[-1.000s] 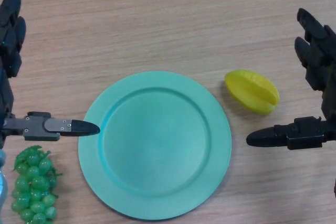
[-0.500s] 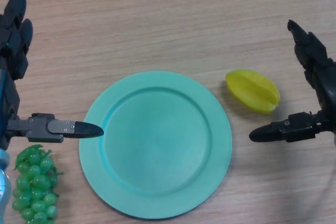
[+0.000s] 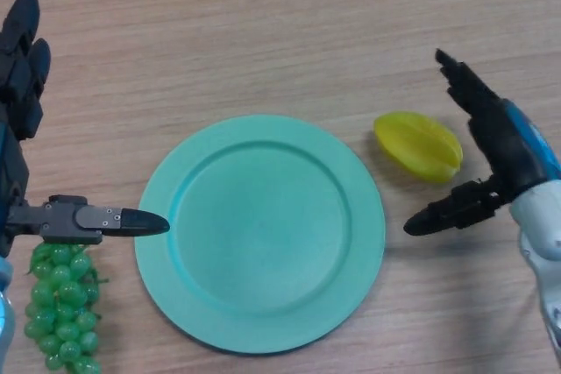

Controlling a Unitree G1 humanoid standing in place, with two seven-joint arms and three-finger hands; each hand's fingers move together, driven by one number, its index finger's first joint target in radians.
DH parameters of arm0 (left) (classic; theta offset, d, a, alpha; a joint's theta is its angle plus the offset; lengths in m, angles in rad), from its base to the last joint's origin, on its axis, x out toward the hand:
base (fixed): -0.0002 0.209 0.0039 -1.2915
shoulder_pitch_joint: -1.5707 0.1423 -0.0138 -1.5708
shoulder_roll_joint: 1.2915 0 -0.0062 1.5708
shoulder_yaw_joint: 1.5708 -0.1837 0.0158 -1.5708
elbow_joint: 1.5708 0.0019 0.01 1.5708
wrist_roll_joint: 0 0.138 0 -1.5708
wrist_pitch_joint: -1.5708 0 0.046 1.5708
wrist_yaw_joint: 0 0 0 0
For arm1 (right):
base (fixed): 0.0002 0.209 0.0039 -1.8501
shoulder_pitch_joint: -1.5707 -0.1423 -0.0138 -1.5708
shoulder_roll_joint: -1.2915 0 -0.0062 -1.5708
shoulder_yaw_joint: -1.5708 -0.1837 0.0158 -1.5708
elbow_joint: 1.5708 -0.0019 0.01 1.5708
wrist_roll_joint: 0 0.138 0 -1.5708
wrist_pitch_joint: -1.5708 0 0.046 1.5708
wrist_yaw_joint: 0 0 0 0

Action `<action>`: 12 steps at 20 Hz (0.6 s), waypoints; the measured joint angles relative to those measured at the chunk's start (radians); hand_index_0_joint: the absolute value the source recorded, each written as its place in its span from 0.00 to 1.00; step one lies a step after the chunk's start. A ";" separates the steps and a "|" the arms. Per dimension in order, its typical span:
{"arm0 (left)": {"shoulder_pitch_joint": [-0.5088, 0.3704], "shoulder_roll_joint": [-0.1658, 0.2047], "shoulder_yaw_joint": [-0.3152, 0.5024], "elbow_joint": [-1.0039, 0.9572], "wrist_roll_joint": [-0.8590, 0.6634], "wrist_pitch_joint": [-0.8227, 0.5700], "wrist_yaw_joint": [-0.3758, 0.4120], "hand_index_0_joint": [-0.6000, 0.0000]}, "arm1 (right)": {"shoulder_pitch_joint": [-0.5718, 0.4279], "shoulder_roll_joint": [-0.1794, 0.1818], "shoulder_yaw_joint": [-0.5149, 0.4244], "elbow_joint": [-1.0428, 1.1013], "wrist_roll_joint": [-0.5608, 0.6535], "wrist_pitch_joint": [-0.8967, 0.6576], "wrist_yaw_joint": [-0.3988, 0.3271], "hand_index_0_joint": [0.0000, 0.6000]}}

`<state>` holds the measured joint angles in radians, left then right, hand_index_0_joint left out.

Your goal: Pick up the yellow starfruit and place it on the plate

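A yellow starfruit (image 3: 419, 146) is seen lying on the wooden table (image 3: 263, 32), just to the right of a green plate (image 3: 259, 232) and apart from its rim. The plate is set near the middle of the table, with nothing on it.

The right hand (image 3: 495, 142) is held at the right side, beside the starfruit. Its fingers are stretched out straight toward the far side, just right of the fruit, and its thumb is pointed left on the near side of the fruit. The fruit is bracketed by the spread hand but is not gripped; no contact can be made out.

The left hand (image 3: 22, 129) is seen at the left edge, spread wide and holding nothing. Its fingers are pointed toward the far side, and its thumb is extended to the right, with the tip at the plate's left rim.

A bunch of green grapes (image 3: 60, 308) is lying at the near left corner, just under the left thumb.
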<state>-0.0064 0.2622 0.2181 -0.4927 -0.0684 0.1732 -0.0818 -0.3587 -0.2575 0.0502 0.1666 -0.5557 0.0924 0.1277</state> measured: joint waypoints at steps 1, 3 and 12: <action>0.004 0.000 0.009 -0.002 0.000 0.000 0.000 1.00 | -0.015 0.001 0.011 0.036 -0.028 -0.010 -0.012 0.00; 0.010 0.000 0.031 -0.002 -0.035 -0.001 0.000 1.00 | -0.037 0.008 0.030 0.107 -0.047 -0.035 -0.027 0.25; 0.038 -0.002 0.067 -0.008 -0.034 -0.001 0.000 1.00 | -0.135 0.009 0.042 0.332 -0.261 -0.245 -0.134 1.00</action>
<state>0.0320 0.2603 0.2855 -0.5004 -0.1024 0.1720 -0.0816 -0.4935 -0.2484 0.0918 0.4987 -0.8172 -0.1530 -0.0067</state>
